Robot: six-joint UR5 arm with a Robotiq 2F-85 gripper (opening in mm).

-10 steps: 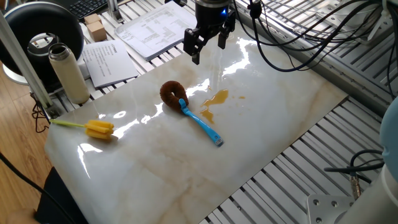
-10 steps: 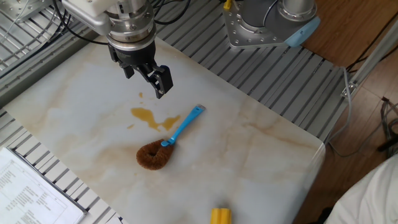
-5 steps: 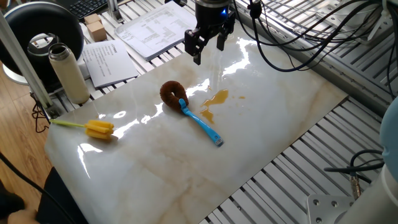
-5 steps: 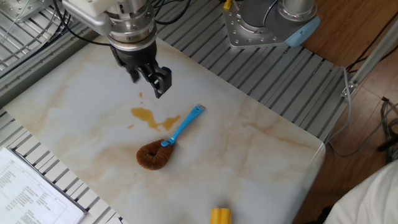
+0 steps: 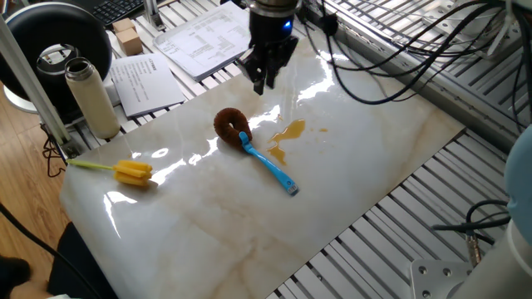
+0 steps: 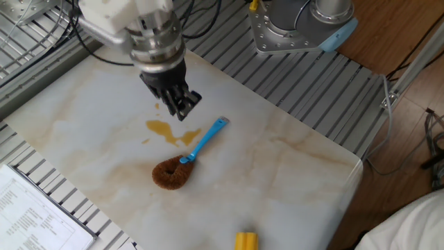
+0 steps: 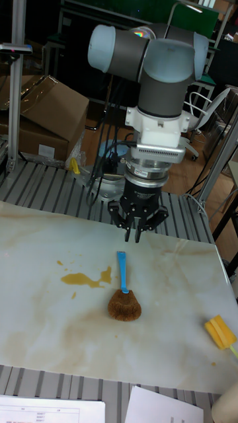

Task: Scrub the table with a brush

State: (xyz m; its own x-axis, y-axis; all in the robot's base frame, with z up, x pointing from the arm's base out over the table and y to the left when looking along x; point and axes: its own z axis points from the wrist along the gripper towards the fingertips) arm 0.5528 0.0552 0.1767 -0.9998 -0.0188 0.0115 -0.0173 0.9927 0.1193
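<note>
Glossy cream marble-look table [image 5: 349, 174] remains unscrubbed, amber stain [image 5: 287, 133] intact; my gripper [image 6: 182, 107] hovers empty, jaws narrowly parted, above the untouched brown-headed, blue-handled brush [image 5: 249, 143].

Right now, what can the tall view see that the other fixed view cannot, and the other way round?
Only the tall view shows the cardboard box behind the table and the arm's grey elbow joints. Only the other fixed view shows the wire rack beside the table. Both show the gripper above the table, the brush and the amber stain.
</note>
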